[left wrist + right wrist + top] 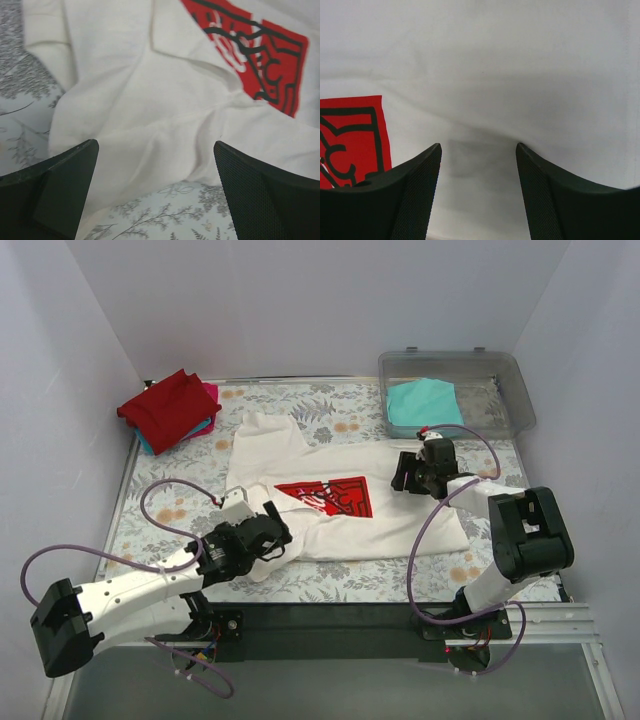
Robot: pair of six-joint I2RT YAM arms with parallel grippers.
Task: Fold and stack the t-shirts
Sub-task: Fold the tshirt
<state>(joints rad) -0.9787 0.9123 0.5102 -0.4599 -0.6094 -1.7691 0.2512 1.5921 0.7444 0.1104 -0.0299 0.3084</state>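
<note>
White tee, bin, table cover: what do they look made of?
Tee: soft matte knit cloth, probably cotton; it creases and drapes in folds. Bin: clear, glossy rigid plastic by the look; the floral pattern shows through it. Table cover: matte floral-printed sheet, cloth or vinyl, cannot tell.

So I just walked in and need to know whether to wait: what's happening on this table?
A robot is working on a white t-shirt with a red print, spread out on the table. Both grippers are open and hold nothing: the left gripper over its near-left edge, the right gripper over its right side. A folded pile sits in the far-left corner, a teal shirt in the clear bin.
</note>
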